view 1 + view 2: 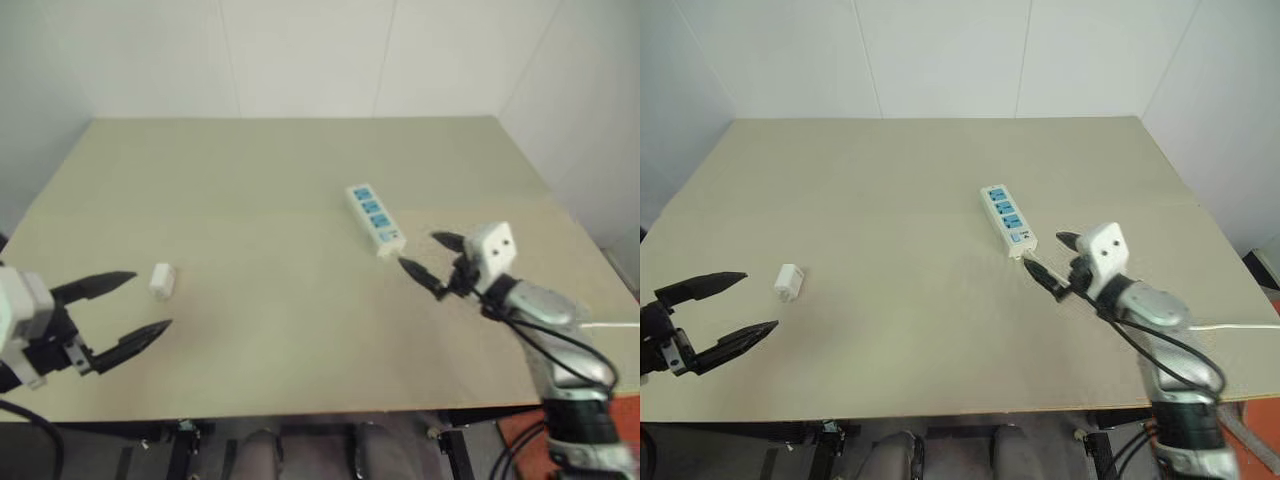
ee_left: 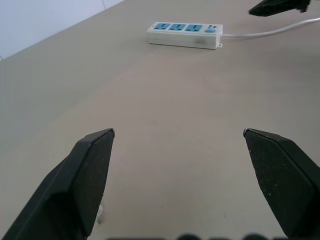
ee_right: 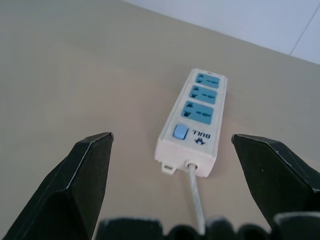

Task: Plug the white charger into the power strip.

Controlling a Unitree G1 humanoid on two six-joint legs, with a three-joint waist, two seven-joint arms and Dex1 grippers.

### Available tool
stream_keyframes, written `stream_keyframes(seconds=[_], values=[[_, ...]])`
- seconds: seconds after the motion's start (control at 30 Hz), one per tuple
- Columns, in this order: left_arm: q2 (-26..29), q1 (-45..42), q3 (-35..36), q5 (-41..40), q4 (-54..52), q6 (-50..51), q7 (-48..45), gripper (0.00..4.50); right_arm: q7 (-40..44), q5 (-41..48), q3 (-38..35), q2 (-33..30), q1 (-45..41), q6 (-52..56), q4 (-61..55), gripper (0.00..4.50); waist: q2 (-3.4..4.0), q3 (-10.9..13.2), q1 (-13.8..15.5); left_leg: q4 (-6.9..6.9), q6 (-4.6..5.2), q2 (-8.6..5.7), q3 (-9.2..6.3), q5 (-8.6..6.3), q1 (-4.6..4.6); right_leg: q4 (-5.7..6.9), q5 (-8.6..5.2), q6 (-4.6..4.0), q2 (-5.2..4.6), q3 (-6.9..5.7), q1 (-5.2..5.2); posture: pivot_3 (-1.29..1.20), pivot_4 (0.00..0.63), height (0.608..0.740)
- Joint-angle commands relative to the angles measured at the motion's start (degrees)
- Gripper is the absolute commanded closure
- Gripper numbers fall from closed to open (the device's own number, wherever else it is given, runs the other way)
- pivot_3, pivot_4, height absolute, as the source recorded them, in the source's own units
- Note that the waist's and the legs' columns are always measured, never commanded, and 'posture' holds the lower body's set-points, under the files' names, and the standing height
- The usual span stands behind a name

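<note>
Where the power strip (image 3: 192,122) lies mid-table, "BULL" is printed beside its blue switch. The right gripper (image 1: 430,262) is spread at its cable end; the left gripper (image 1: 128,308) is spread at 7 o'clock of the white charger (image 1: 162,280).

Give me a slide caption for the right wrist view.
Open right gripper facing the switch end of the power strip, its three blue outlets empty and its white cable running back between the fingers.

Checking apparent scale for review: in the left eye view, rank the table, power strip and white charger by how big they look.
1. Table, by far the largest.
2. Power strip.
3. White charger, smallest, though it lies nearer the camera than the strip.
</note>
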Motion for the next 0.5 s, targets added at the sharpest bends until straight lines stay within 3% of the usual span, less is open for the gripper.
stream_keyframes(seconds=[0.03,0.23,0.5], values=[[0.69,-0.81,-0.21,0.00,-0.24,-1.17,0.33,0.00,-7.10,-4.09,0.71,4.08,-4.59,-2.95,5.30,0.03,0.00,0.00,0.01,0.00,0.00,0.00,0.00,0.00,-0.13,0.03,0.00,-0.01,0.00,0.00,-0.14,0.00,0.150,0.740],[0.84,-2.35,-2.08,-0.33,-0.14,-0.94,0.70,0.00,-13.36,-9.01,1.90,9.66,-11.14,-9.89,18.45,0.03,0.02,0.01,-0.18,-0.01,0.00,-0.02,-0.01,0.00,-0.47,0.12,0.03,-0.03,-0.04,-0.01,-0.50,0.00,0.150,0.740],[0.94,-2.92,-2.63,-0.60,-0.57,-0.37,1.19,0.00,-16.39,-9.30,1.19,14.43,-17.09,-15.42,28.76,0.03,0.04,0.02,-0.48,-0.05,0.00,-0.01,0.00,0.00,-0.44,0.13,0.03,-0.04,-0.03,-0.01,-0.51,0.00,0.150,0.740]])
